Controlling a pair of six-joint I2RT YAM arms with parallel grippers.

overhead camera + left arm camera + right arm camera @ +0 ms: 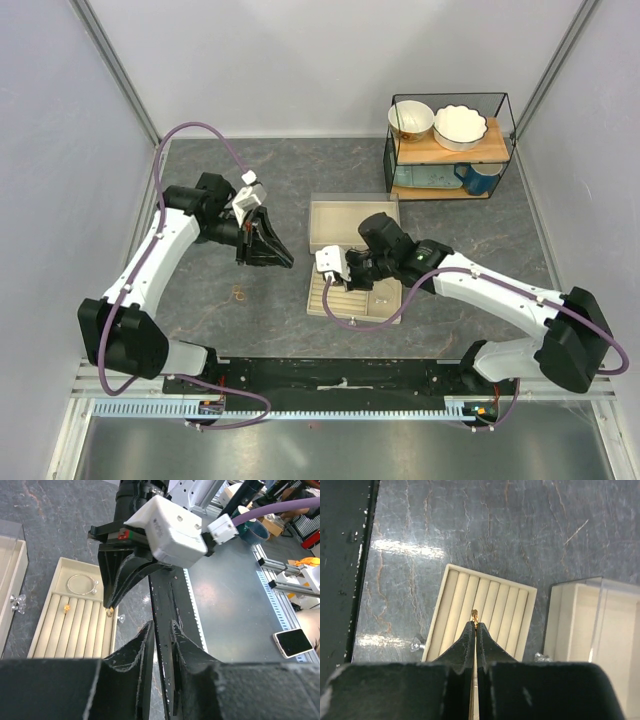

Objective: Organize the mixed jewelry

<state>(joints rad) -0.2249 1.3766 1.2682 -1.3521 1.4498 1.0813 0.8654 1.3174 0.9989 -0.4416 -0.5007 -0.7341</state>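
Ring (475, 613) | pinched in right claw (475, 626) | over slotted tray (454, 599)

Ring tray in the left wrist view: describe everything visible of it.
The ring tray is shallow, beige, rectangular, flat on the grey table. Padded rolls form slots; its far end compartment holds a silvery wire hoop. One gold ring sits in a slot. A clear knob juts from its side. The right gripper, pinching a second gold ring, hangs over it.
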